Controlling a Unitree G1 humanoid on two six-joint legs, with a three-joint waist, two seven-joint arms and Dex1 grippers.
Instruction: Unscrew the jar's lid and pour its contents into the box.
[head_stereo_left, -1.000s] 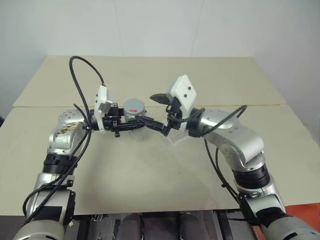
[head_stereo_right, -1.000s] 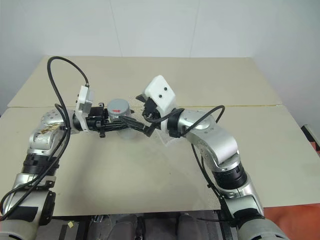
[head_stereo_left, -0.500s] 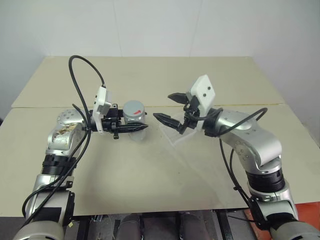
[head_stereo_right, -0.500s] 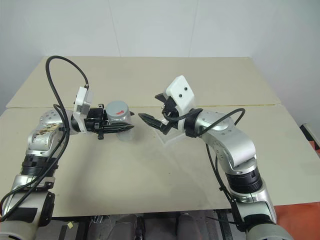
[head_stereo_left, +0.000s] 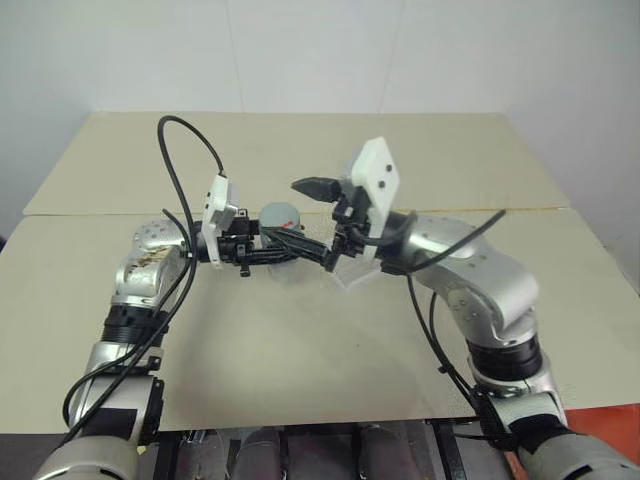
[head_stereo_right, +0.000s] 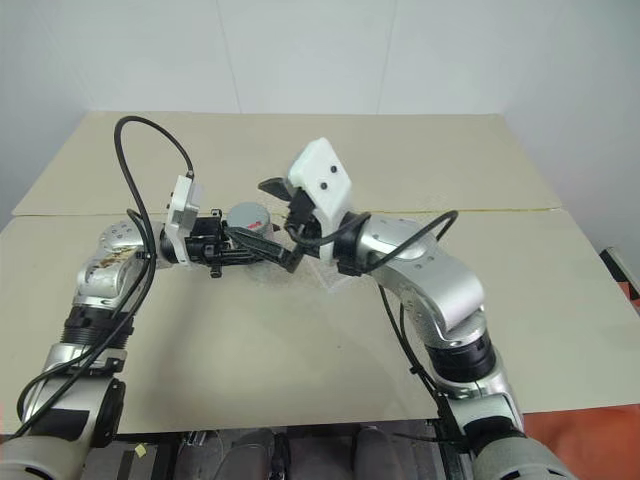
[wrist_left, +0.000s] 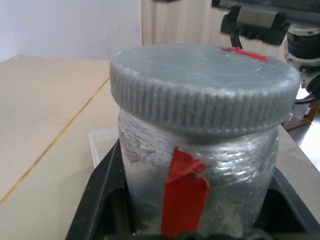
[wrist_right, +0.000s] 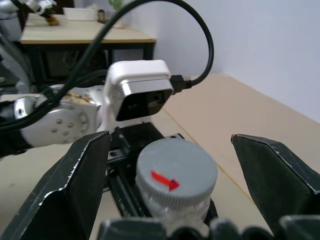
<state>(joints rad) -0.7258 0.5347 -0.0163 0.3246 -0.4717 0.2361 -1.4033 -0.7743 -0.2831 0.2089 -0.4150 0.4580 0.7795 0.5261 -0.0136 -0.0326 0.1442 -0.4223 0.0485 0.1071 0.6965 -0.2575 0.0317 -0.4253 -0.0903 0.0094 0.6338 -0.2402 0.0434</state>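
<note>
Gripping the jar, lid on, left pincer.

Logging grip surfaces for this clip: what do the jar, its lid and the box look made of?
The jar: seemingly see-through plastic or glass, with wrinkled clear wrap or tape and a red tape strip. The lid: matte grey, probably plastic, with a ribbed screw rim. The box: clear thin plastic, going by its see-through glossy edge.

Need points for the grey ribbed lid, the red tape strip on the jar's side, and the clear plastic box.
grey ribbed lid (wrist_left: 200, 75): left wrist view, flat top face.
red tape strip (wrist_left: 184, 192): left wrist view, middle of strip.
clear plastic box (wrist_left: 104, 145): left wrist view, rim corner behind the jar.
</note>
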